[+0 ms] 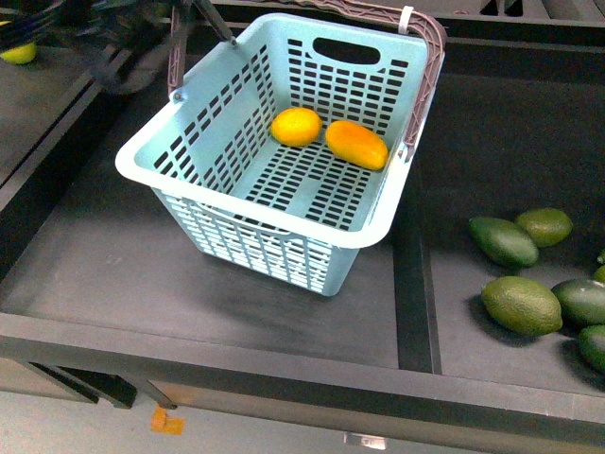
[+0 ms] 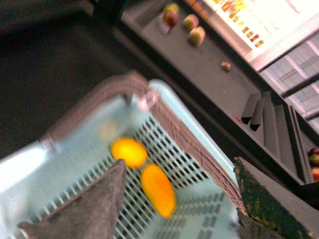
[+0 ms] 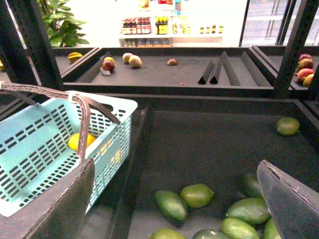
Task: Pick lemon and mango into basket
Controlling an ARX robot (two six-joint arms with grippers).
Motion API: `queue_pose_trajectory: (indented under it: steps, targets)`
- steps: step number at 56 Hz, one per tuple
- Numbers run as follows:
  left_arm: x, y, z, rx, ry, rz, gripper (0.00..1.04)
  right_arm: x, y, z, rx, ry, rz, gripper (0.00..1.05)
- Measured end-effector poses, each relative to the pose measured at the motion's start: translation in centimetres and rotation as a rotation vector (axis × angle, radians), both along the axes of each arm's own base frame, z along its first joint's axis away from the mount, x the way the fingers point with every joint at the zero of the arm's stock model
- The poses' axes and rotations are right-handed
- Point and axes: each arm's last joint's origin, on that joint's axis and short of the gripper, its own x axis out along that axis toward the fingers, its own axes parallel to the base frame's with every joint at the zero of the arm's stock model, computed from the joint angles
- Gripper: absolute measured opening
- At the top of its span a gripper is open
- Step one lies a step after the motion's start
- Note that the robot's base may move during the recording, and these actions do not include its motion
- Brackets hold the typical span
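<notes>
Avocados [image 1: 520,305] lay nearest you, a dark green cluster on the black tabletop [image 1: 123,265] at the front right, well apart from the basket [image 1: 248,203] and split from it by a raised black divider [image 1: 412,284]. Your basket sat level on the tabletop in the middle, one mauve handle raised and the other folded back along its rim. On its slotted floor, toward the far wall, the lemon [image 1: 296,126] and the mango [image 1: 356,144] rested side by side, just touching or nearly so. You had the left arm blurred at the far left corner beyond the basket; its pincer [image 2: 179,199] hung above the basket interior with fingers [image 2: 94,204] spread apart and nothing between them. Your right pincer [image 3: 174,199] also stood wide apart, over the avocados. Farther back, a shelf [image 3: 164,74] carried a few scattered reddish fruits [image 3: 108,64].
</notes>
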Motion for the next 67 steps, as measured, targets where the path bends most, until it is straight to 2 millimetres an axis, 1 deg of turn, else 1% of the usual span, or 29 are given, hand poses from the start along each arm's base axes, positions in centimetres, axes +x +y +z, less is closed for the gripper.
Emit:
queue_pose_trajectory:
  steps: [1, 2, 3, 5, 8, 9, 11, 16, 18, 26, 29, 32, 35, 52, 54, 58, 67]
  targets:
    - [-0.6, 0.9, 0.1, 0.069, -0.062, -0.017, 0.60, 0.0, 0.0, 0.0, 0.000, 0.000, 0.000, 0.96]
    - [-1.6, 2.2, 0.5, 0.146, -0.147, -0.020, 0.55, 0.0, 0.0, 0.0, 0.000, 0.000, 0.000, 0.96]
    - [-2.2, 3.0, 0.8, 0.214, -0.187, -0.023, 0.51, 0.0, 0.0, 0.0, 0.000, 0.000, 0.000, 0.96]
    - [-3.5, 4.5, 1.4, 0.349, -0.243, -0.021, 0.44, 0.0, 0.0, 0.0, 0.000, 0.000, 0.000, 0.96]
    - [-5.4, 6.3, 1.7, 0.464, -0.276, -0.018, 0.33, 0.0, 0.0, 0.0, 0.000, 0.000, 0.000, 0.96]
    - [-5.7, 6.5, 1.7, 0.487, -0.277, -0.019, 0.32, 0.0, 0.0, 0.0, 0.000, 0.000, 0.000, 0.96]
    - [-6.9, 7.4, 1.4, 0.533, -0.272, -0.030, 0.25, 0.0, 0.0, 0.0, 0.000, 0.000, 0.000, 0.96]
    - [-9.3, 9.0, 0.0, 0.614, -0.234, -0.066, 0.07, 0.0, 0.0, 0.0, 0.000, 0.000, 0.000, 0.96]
    - [-10.0, 9.5, -0.2, 0.623, -0.224, -0.069, 0.03, 0.0, 0.0, 0.0, 0.000, 0.000, 0.000, 0.96]
    - [-13.2, 11.7, -0.4, 0.649, -0.233, -0.064, 0.03, 0.0, 0.0, 0.0, 0.000, 0.000, 0.000, 0.96]
    - [-14.0, 12.3, -0.8, 0.649, -0.246, -0.057, 0.03, 0.0, 0.0, 0.0, 0.000, 0.000, 0.000, 0.96]
    - [-15.4, 13.0, -1.6, 0.653, -0.225, -0.066, 0.03, 0.0, 0.0, 0.0, 0.000, 0.000, 0.000, 0.96]
    - [-16.2, 13.3, -1.8, 0.654, -0.220, -0.072, 0.03, 0.0, 0.0, 0.0, 0.000, 0.000, 0.000, 0.96]
    - [-19.5, 14.7, -1.6, 0.655, -0.225, -0.067, 0.03, 0.0, 0.0, 0.0, 0.000, 0.000, 0.000, 0.96]
    - [-19.9, 15.0, -1.6, 0.653, -0.233, -0.090, 0.03, 0.0, 0.0, 0.0, 0.000, 0.000, 0.000, 0.96]
    - [-20.7, 15.8, -1.5, 0.658, -0.225, -0.060, 0.03, 0.0, 0.0, 0.0, 0.000, 0.000, 0.000, 0.96]
    - [-22.1, 15.8, -1.4, 0.658, -0.229, -0.064, 0.03, 0.0, 0.0, 0.0, 0.000, 0.000, 0.000, 0.96]
